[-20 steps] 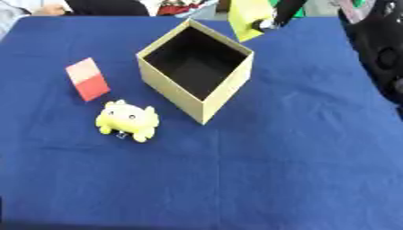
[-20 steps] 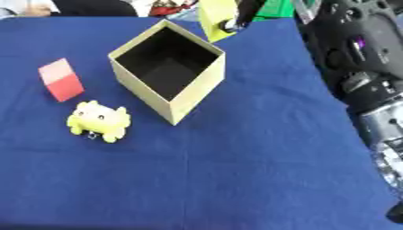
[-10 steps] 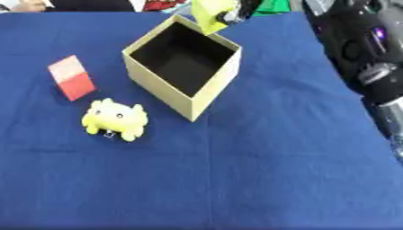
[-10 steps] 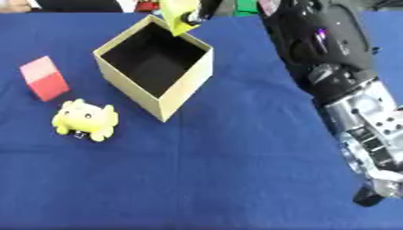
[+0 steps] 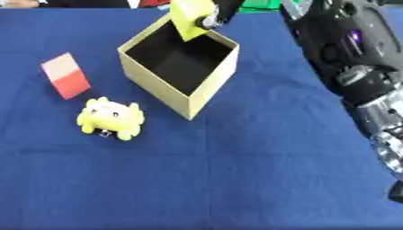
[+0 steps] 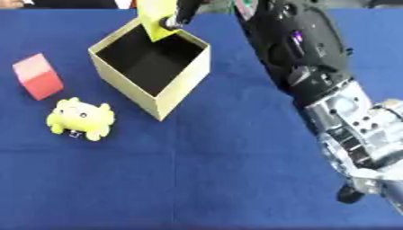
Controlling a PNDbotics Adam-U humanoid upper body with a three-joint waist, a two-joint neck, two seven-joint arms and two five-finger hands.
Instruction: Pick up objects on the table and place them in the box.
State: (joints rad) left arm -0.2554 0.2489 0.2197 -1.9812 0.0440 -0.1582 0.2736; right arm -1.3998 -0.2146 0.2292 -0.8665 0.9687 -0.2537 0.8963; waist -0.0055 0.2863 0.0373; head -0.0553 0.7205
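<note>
Right hand [image 5: 214, 15] pinching yellow block [image 5: 189, 17] over box [image 5: 179, 63] at 12 o'clock; looks light and rigid, flat faces should take a side pinch.

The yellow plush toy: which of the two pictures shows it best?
The left eye view: the yellow plush toy sits farther from the frame edge, whole beside the box. The right eye view shows it whole too, only nearer the left edge.

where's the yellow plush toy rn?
In the left eye view the yellow plush toy lies on the blue table, at left, just below the red block and left of the open box.
</note>
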